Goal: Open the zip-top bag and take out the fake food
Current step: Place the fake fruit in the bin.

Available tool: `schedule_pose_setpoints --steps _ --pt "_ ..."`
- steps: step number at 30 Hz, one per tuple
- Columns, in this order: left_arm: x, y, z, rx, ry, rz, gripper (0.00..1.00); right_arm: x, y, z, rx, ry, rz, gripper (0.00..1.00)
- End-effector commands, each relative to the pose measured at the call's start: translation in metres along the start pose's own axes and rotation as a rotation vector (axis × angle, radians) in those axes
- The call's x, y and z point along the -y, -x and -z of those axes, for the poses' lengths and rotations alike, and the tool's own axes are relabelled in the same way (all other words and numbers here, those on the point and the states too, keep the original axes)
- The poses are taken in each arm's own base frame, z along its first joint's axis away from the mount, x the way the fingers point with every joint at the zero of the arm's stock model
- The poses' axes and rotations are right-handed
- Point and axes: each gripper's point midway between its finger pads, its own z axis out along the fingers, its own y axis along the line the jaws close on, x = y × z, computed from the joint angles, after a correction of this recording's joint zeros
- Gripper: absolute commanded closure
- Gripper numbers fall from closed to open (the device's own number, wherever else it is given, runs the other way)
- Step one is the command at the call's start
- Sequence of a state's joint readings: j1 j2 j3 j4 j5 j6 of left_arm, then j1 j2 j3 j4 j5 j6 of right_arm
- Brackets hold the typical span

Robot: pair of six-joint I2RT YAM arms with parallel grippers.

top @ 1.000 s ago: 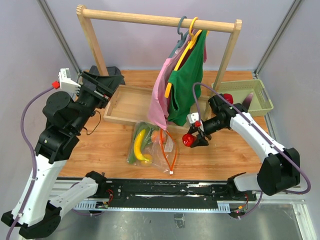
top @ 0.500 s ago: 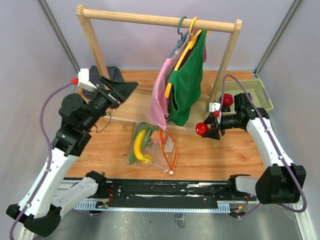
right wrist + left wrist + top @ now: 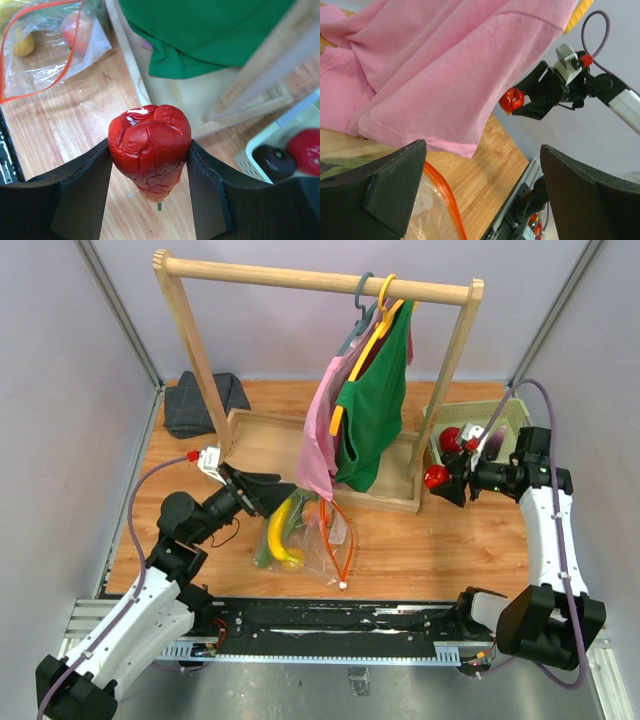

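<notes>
The clear zip-top bag (image 3: 325,540) lies on the table with its orange-red zip strip (image 3: 347,545) gaping open. Inside it are a yellow banana (image 3: 278,528) and green pieces (image 3: 297,508) of the fake food. My left gripper (image 3: 283,490) hovers open at the bag's far left end; in its wrist view (image 3: 482,192) the orange strip (image 3: 445,197) runs beside the left finger. My right gripper (image 3: 441,482) is shut on a red wrinkled fake fruit (image 3: 150,147), held in the air just left of the green basket (image 3: 524,430).
A wooden clothes rack (image 3: 310,280) spans the back, with a pink garment (image 3: 318,445) and a green one (image 3: 375,410) hanging over a wooden tray (image 3: 250,445). The basket holds a red piece (image 3: 306,150) and a dark one (image 3: 274,161). A dark folded cloth (image 3: 205,400) lies at the back left.
My left arm swung down from the back left to the bag, jaws still open. My right arm carried the red fruit right and back toward the basket.
</notes>
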State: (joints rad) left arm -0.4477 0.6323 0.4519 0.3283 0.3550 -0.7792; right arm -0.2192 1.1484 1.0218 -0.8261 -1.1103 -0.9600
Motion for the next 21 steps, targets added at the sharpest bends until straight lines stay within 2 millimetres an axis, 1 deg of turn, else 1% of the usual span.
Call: schedule_pose_setpoints --steps 1,5,9,12,15,17,21 --pt "0.013 -0.003 0.014 0.052 -0.113 -0.078 0.01 0.018 0.009 0.016 0.055 -0.092 -0.093 0.76" --pt "0.0 -0.013 0.026 0.097 -0.095 -0.069 0.01 0.029 0.011 0.029 0.102 -0.138 -0.164 0.76" --pt "-0.025 -0.015 0.034 0.169 -0.012 -0.05 0.01 0.047 0.008 0.04 0.138 -0.206 -0.238 0.75" --pt "-0.038 -0.01 0.039 0.227 0.045 -0.056 0.01 0.06 0.001 0.04 0.145 -0.236 -0.297 0.74" --pt "-0.045 -0.007 0.041 0.255 0.072 -0.076 0.01 0.072 -0.004 0.037 0.163 -0.246 -0.363 0.74" --pt "-0.052 -0.008 0.041 0.258 0.098 -0.077 0.01 0.085 -0.007 0.037 0.165 -0.281 -0.413 0.74" --pt "-0.062 -0.012 0.041 0.261 0.133 -0.064 0.01 0.119 -0.018 0.042 0.156 -0.414 -0.499 0.75"
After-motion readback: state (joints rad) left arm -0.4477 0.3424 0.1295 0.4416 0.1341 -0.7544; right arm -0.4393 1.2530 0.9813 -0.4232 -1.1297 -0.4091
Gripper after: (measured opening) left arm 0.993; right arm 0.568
